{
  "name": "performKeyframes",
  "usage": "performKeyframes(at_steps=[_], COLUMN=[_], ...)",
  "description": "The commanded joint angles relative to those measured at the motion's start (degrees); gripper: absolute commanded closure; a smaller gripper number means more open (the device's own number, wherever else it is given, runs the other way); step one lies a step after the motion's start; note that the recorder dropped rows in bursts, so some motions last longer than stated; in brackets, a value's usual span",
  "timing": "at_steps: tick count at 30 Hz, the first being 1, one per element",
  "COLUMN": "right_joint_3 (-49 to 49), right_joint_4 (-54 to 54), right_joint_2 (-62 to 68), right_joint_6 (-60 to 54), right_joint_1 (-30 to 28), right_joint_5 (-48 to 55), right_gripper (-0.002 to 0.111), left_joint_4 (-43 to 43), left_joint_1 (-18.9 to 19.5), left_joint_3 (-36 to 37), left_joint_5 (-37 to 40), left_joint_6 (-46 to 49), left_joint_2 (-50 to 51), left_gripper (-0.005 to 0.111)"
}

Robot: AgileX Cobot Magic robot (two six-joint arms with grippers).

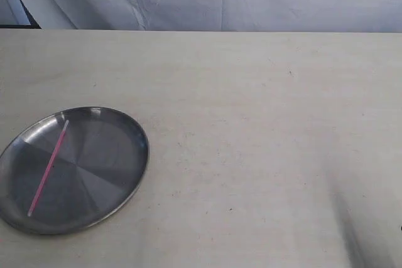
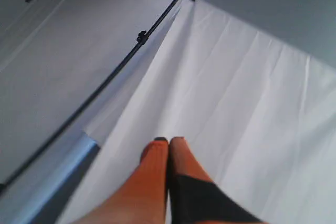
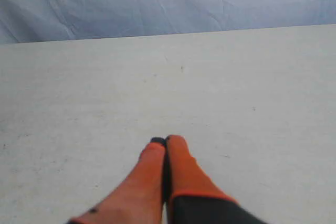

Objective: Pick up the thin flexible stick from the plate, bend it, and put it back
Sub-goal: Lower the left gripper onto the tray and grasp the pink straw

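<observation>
Jaws pressed together on both arms, gripping nothing: left pair facing the white backdrop (image 2: 236, 103), right pair over the worktop (image 1: 251, 123) — thin pink stick (image 1: 48, 167) lies straight in the metal plate (image 1: 107, 155).

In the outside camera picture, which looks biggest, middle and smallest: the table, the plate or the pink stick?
Table: biggest, fills most of the picture.
Plate: middle.
Pink stick: smallest, thin, shorter than the plate is wide.

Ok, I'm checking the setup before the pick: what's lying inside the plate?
Only the thin flexible stick, straight, lying diagonally across the plate. What is under the plate is hidden.
</observation>
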Motion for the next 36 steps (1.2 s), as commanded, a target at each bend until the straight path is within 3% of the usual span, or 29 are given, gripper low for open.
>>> performKeyframes(at_steps=[1,4,7,12,14,18,19,21,23,26,29,32,36], right_joint_3=[0.06,0.06,0.06,0.06,0.06,0.06,0.06,0.06,0.06,0.06,0.06,0.06,0.06], right_joint_4=[-0.12,-0.12,-0.12,-0.12,-0.12,-0.12,-0.12,0.03,0.03,0.03,0.03,0.03,0.03], right_joint_2=[-0.38,-0.38,-0.38,-0.38,-0.38,-0.38,-0.38,-0.38,-0.38,-0.38,-0.38,-0.38,-0.38], right_joint_6=[0.05,0.05,0.05,0.05,0.05,0.05,0.05,0.05,0.05,0.05,0.05,0.05,0.05], right_joint_1=[-0.27,-0.27,-0.27,-0.27,-0.27,-0.27,-0.27,-0.27,-0.27,-0.27,-0.27,-0.27,-0.27], right_joint_5=[-0.38,-0.38,-0.38,-0.38,-0.38,-0.38,-0.38,-0.38,-0.38,-0.38,-0.38,-0.38,-0.38], right_gripper=[0.108,0.108,0.108,0.108,0.108,0.108,0.108,0.108,0.108,0.108,0.108,0.108,0.108], left_joint_4=[-1.36,-2.22,-1.33,14.34,19.14,16.86,16.0,15.83,15.83,13.9,8.27,7.58,9.32], left_joint_1=[0.0,0.0,0.0,-0.11,-1.02,-4.69,-5.36,-6.12,-6.78,-9.26,-13.16,-14.87,-14.87], left_joint_3=[0.11,0.11,-0.25,-8.96,-15.09,-30.52,-35.11,-42.74,-51.87,-56.06,-56.07,-56.07,-54.71], left_joint_5=[2.28,7.71,18.88,37.87,45.67,60.66,68.02,79.04,91.29,94.68,95.39,95.46,94.14], left_joint_6=[-26.62,-28.76,-36.0,-34.19,-28.13,-1.47,4.54,10.05,14.18,14.94,21.03,22.92,18.02], left_joint_2=[-0.24,-0.24,-0.24,4.38,10.75,26.95,33.69,43.06,59.2,74.35,85.39,90.6,93.43], left_gripper=[0.107,0.107,0.107,0.107,0.107,0.107,0.107,0.107,0.107,0.105,0.09,0.069,0.067])
